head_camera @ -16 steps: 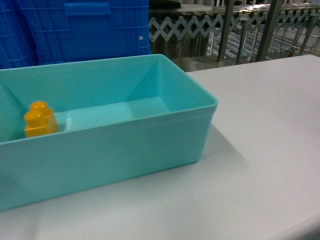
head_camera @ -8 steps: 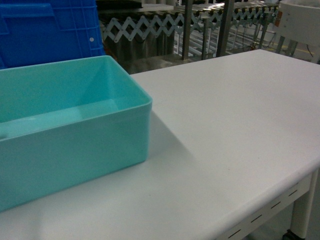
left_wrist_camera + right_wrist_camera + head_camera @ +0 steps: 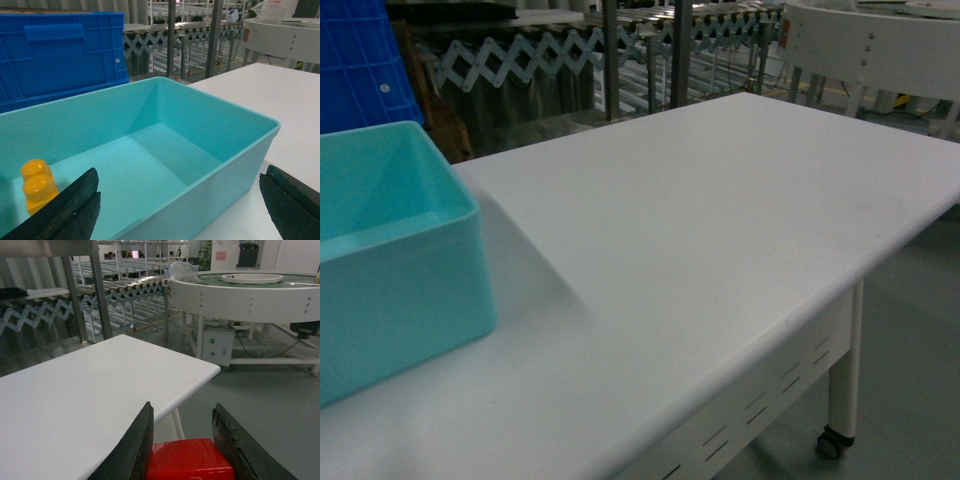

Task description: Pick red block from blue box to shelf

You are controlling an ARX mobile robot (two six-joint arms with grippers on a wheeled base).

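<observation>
Clamped between the right end effector (image 3: 182, 440) fingers at six o'clock, the small glossy red plastic block (image 3: 190, 460) needs a steady, level carry clear of the white tabletop (image 3: 75, 395) edge toward the unseen shelf.

One turquoise blue box (image 3: 150, 150) sits on the one white bench (image 3: 720, 230), and I use that box as my landmark. Inside it, at its left end, stands one orange-yellow brick (image 3: 37, 187) with two studs. Behind the box there is one dark blue ribbed crate (image 3: 60, 55) that I can make out; whether more are stacked there, I cannot tell. One red block (image 3: 190, 460) shows, well away from the box, pinched between the two dark fingers of the right hand (image 3: 185, 440). The left hand (image 3: 180, 210) makes two hands in all, its two fingers spread wide just in front of the box. Beyond the bench stands one round white conveyor (image 3: 250, 290).
</observation>
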